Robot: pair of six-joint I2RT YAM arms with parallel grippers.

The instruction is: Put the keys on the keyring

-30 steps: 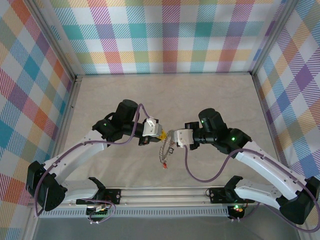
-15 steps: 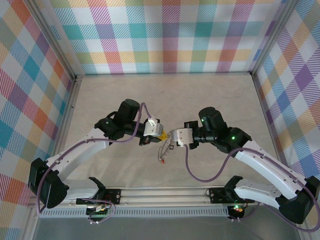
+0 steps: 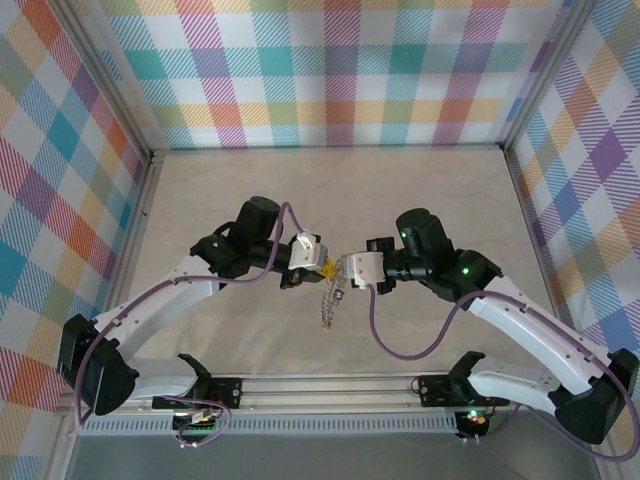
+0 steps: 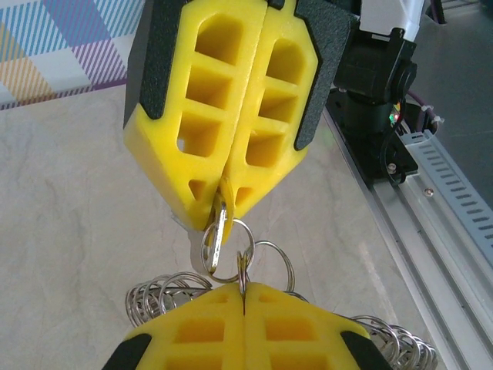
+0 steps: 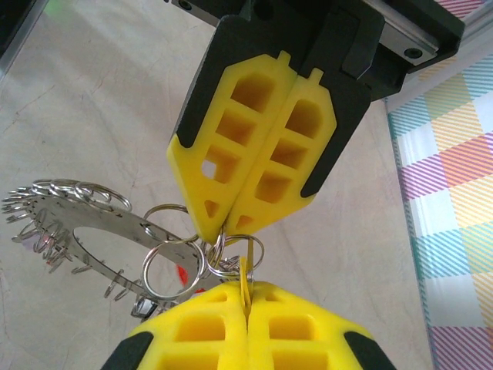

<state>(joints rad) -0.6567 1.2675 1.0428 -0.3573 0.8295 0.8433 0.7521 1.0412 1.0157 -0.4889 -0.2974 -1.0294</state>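
Top view: two arms meet at centre. The left gripper and right gripper are tip to tip, almost touching. One keyring, a silvery bunch, hangs from the meeting point toward 6 o'clock over the table. Finger state is too small to read here.

Left wrist view: the left gripper is at 6 o'clock with its two yellow fingers pressed together, pinching a thin ring of the keyring. The right gripper is at 12 o'clock, fingers also together, clamping one yellow-headed key whose blade points to 6. About three bigger loops sit between the two tips. More small coils lie at 7 and 4 o'clock, too bunched to count.

Right wrist view: the right gripper is at 6 o'clock, closed on the yellow-headed key, seen edge-on. The left gripper is at 12 o'clock, closed on a ring. The keyring shows as one flat silvery strip strung with many small rings, running out toward 9 o'clock. One red key head is half hidden behind the loops.
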